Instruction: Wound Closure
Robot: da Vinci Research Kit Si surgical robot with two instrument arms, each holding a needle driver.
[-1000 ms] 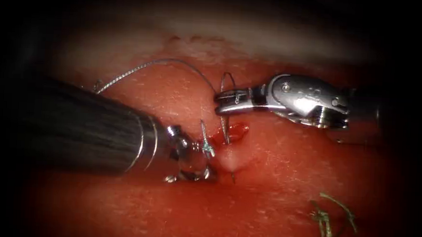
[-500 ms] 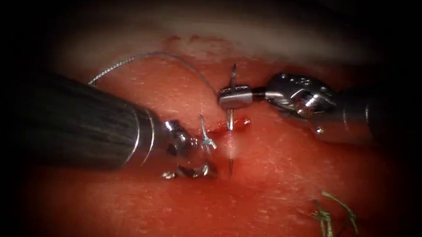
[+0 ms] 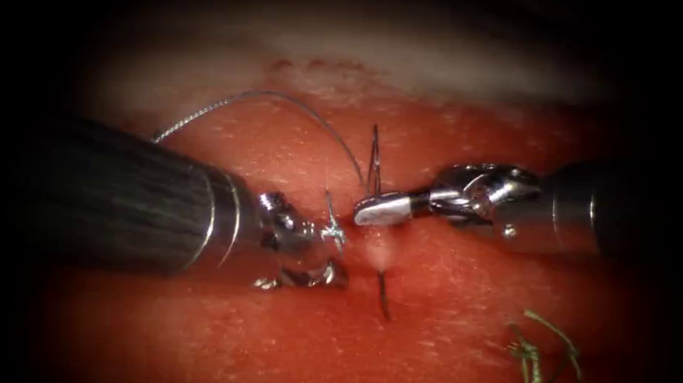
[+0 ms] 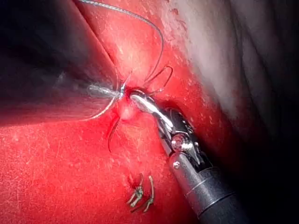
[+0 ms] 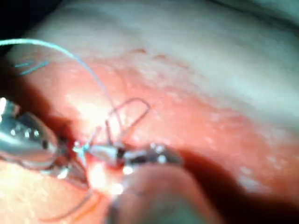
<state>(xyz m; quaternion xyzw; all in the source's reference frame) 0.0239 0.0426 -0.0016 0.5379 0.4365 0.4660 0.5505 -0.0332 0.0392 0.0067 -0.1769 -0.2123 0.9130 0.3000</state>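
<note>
My right tool [image 3: 379,208] comes in from the right with its jaws shut on the curved needle [image 3: 374,158] near its rear end, just above the cut [image 3: 385,252]. The needle is in the tissue [image 3: 445,298]. Its dark tip [image 3: 383,297] sticks out on the near side of a pale mound. Thread [image 3: 284,97] arcs from the needle's rear up and away to the left. My left tool [image 3: 335,275] rests against the tissue just left of the cut, beside a short knotted thread end [image 3: 333,232]. In the left wrist view the right tool [image 4: 140,100] grips near the needle's rear end.
Several cut ends of greenish thread [image 3: 540,350] lie on the tissue to the right and nearer, also seen as thread ends [image 4: 140,196] in the left wrist view. Red fluid wets the tissue around the cut. A pale band of tissue [image 3: 442,64] runs across the far side.
My right tool has rolled and moved down toward the cut, driving the needle further through. The tip now sticks out longer on the near side. The left tool has hardly moved.
</note>
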